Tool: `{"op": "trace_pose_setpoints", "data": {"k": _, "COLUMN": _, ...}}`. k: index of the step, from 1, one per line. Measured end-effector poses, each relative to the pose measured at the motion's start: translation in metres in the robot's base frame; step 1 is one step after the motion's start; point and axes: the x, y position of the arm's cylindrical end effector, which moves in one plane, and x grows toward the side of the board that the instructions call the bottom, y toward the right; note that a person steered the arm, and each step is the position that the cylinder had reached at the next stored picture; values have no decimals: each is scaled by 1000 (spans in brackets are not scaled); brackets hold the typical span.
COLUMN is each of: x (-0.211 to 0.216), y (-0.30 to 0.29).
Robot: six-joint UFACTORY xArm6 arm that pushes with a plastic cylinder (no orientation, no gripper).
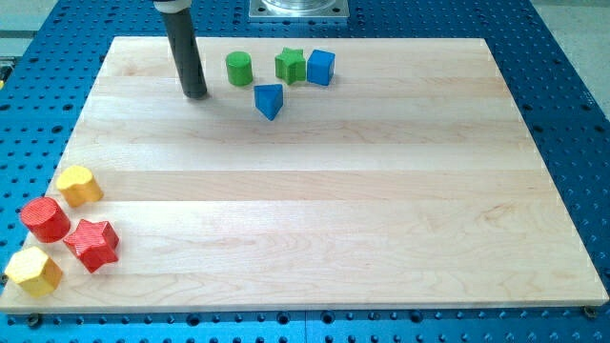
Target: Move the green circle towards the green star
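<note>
The green circle (238, 69) stands near the view's top, left of centre. The green star (291, 65) is a short way to its right, with a gap between them. My tip (195, 94) rests on the board just left of and slightly below the green circle, not touching it. The dark rod rises from the tip to the view's top edge.
A blue cube (321, 67) touches the green star's right side. A blue triangle (270, 100) lies below and between circle and star. At the bottom left are a yellow block (79, 185), a red cylinder (45, 219), a red star (92, 244) and another yellow block (34, 271).
</note>
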Motion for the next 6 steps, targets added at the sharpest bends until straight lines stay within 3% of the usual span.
{"op": "trace_pose_setpoints", "data": {"k": 2, "x": -25, "y": 64}}
{"op": "trace_pose_setpoints", "data": {"k": 4, "x": -27, "y": 64}}
{"op": "trace_pose_setpoints", "data": {"k": 6, "x": 5, "y": 63}}
